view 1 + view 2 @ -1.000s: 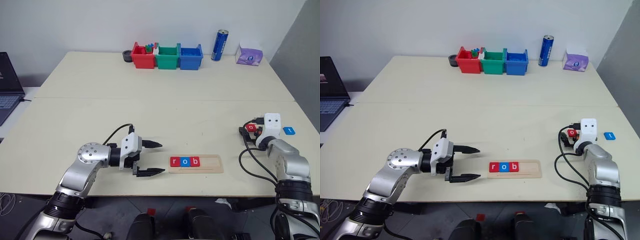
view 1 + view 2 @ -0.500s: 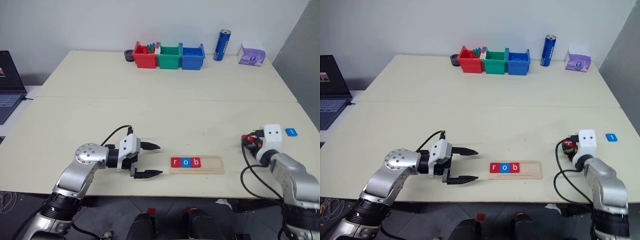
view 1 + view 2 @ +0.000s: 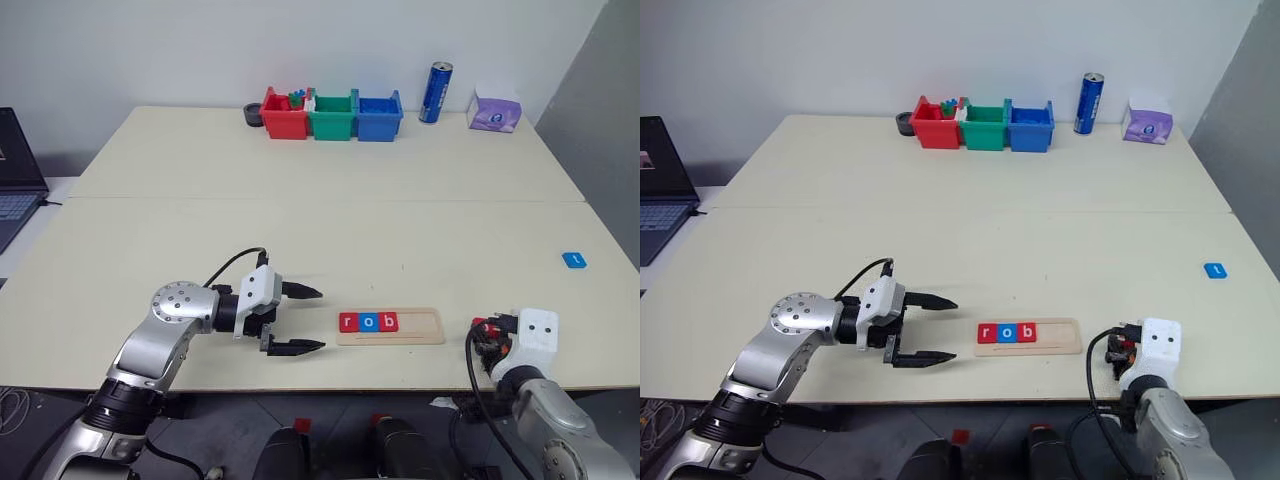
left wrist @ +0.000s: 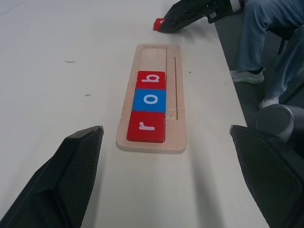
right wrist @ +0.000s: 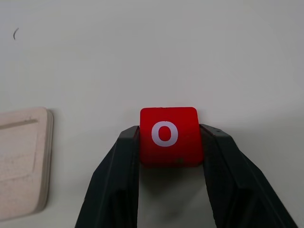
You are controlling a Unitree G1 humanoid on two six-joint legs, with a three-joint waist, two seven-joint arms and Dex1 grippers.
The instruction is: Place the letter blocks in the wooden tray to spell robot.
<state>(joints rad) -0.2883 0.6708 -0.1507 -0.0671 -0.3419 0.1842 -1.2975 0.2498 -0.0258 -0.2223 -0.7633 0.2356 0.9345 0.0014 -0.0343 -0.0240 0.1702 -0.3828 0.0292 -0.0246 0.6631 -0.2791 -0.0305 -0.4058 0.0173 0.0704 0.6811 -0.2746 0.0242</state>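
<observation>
Wooden tray (image 3: 390, 327), lower centre, already holds r, o, b. Your right gripper (image 5: 167, 156) fingers clamp the red o block (image 5: 168, 136) beside it. Blue t block (image 3: 573, 260) waits mid-right on the bench (image 3: 300, 230). Left gripper (image 3: 300, 319) fingers wide, empty.

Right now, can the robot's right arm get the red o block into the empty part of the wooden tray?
Probably yes. The right end effector grips the red o block, and the wooden tray lies close by with bare table between; its free end faces that arm.
</observation>
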